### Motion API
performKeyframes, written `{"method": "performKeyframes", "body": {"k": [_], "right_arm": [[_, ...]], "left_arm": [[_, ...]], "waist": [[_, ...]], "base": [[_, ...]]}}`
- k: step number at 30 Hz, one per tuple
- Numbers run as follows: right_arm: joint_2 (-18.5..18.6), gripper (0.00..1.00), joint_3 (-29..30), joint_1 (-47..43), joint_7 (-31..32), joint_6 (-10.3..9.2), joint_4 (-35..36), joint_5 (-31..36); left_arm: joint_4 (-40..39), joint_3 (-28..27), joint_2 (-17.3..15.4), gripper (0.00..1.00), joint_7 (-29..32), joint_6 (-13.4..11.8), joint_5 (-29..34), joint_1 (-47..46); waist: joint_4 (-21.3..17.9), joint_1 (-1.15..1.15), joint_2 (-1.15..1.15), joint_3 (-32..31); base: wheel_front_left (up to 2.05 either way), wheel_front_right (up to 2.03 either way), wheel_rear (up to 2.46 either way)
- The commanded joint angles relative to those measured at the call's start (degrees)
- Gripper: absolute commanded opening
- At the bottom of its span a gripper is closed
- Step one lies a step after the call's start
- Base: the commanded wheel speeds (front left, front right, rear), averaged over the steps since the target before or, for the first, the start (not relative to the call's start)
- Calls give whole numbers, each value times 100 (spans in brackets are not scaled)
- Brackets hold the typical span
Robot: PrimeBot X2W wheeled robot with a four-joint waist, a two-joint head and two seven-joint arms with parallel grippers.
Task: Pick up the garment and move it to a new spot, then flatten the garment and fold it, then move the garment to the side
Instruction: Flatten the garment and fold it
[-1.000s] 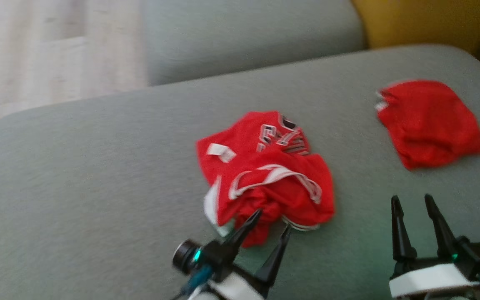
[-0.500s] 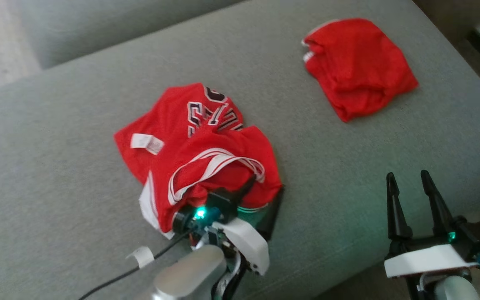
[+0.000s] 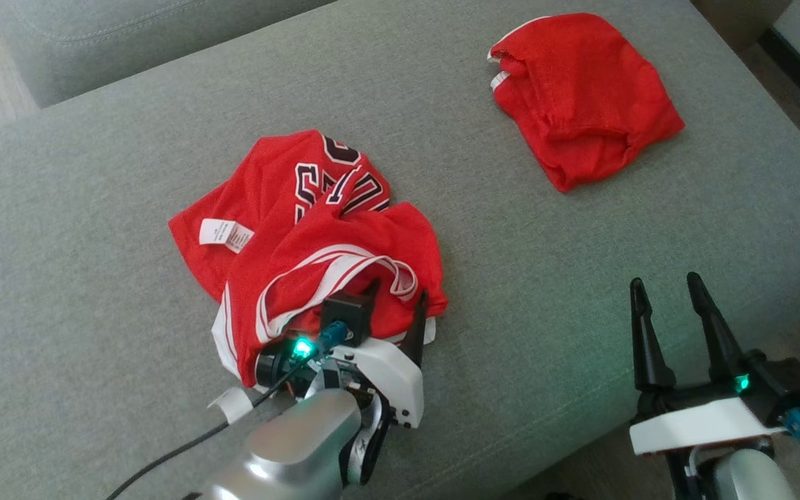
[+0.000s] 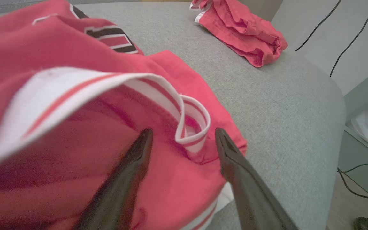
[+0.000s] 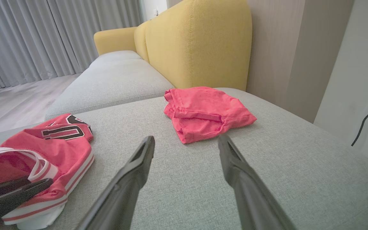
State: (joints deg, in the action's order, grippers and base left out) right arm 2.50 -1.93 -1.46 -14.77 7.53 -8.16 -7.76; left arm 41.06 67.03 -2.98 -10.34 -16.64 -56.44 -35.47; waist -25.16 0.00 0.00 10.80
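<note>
Left gripper [image 3: 398, 295] spread wide, nothing pinched, fingers straddling white-trimmed loop of crumpled red jersey [image 3: 282, 208] lying mid grey sofa cushion [image 3: 94, 278]. I judge: first pick-up step. Next I need to clench on trim. Right gripper [image 3: 664, 281] splayed, idle, well clear.

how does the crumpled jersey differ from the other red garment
The jersey lies crumpled in a heap; the folded garment is a compact bundle. The jersey shows lettering, striped white trim and a white tag; the folded garment is nearly plain red. The left gripper stands open at the jersey's near edge; the folded garment lies apart from it. Both are red and rest on the grey cushion.
</note>
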Motion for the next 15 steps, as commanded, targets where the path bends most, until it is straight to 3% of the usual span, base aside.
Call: {"method": "performKeyframes", "body": {"k": [1, 2, 3, 4, 5, 15], "right_arm": [[39, 100, -166, 164, -23, -4, 141, -44], [39, 100, -173, 163, -23, -4, 134, -50], [39, 100, -176, 161, -23, -4, 127, -60], [39, 100, -179, 158, -23, -4, 121, -67], [39, 100, -179, 156, -23, -4, 114, -78], [38, 100, -246, 119, -23, -4, 63, -172]], "left_arm": [[-52, -22, 10, 100, -112, 16, -74, -317], [-48, 36, 10, 100, -134, 51, -94, -351], [-49, 96, 10, 71, -150, 82, -114, -384], [-65, 152, 10, 27, -172, 118, -131, -419], [-98, 204, 10, 0, -201, 163, -139, -461], [-700, 261, 11, 0, -441, 510, -145, -1426]], "waist": [[-16, 0, 0, -11], [-24, 0, 0, -17], [-34, 0, 0, -23], [-44, 0, 0, -31], [-53, 0, 0, -38], [-19, 0, 0, -368]], "base": [[0, 0, 0], [0, 0, 0], [0, 0, 0], [0, 0, 0], [0, 0, 0], [0, 0, 0]]}}
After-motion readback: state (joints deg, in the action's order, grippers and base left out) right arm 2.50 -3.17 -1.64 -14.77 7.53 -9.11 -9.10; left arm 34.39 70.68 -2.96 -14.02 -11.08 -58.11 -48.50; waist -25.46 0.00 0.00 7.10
